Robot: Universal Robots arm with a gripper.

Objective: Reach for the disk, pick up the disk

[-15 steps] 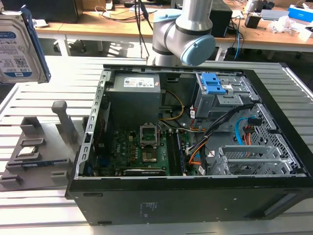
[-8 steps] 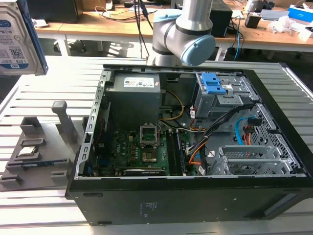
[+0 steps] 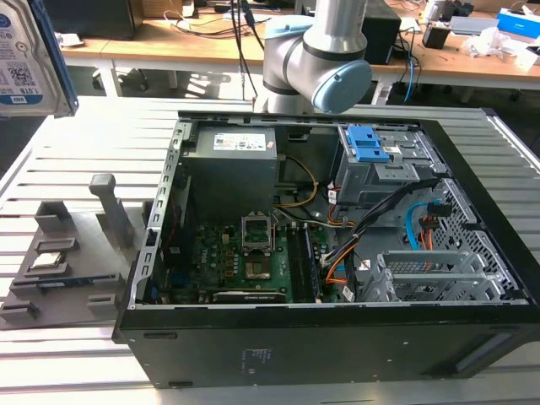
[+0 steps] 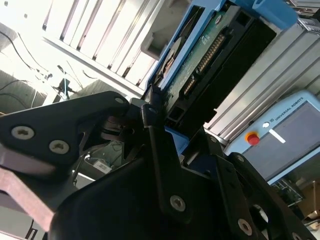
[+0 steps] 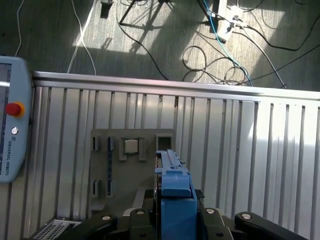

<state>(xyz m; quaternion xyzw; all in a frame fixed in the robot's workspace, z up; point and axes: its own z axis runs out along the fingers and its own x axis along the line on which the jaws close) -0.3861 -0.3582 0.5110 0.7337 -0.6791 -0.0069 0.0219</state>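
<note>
1. The disk (image 3: 24, 63) hangs in the air at the exterior view's left, above the slatted surface (image 3: 84, 143) and well apart from the open case (image 3: 337, 346).
2. In the second wrist view the hand (image 4: 152, 114) pinches the disk's blue-framed edge.
3. A grey fixture (image 5: 131, 165) lies on the surface beneath it, with a pendant (image 5: 12, 135) near.

Slatted aluminium tabletop (image 3: 76, 143), sunlit. Grey carpet floor (image 5: 150, 45) beyond its edge, loose cables (image 5: 220, 65) strewn across, bright sun patches. Cluttered wooden desks (image 3: 169, 46) along the back in the exterior view.
</note>
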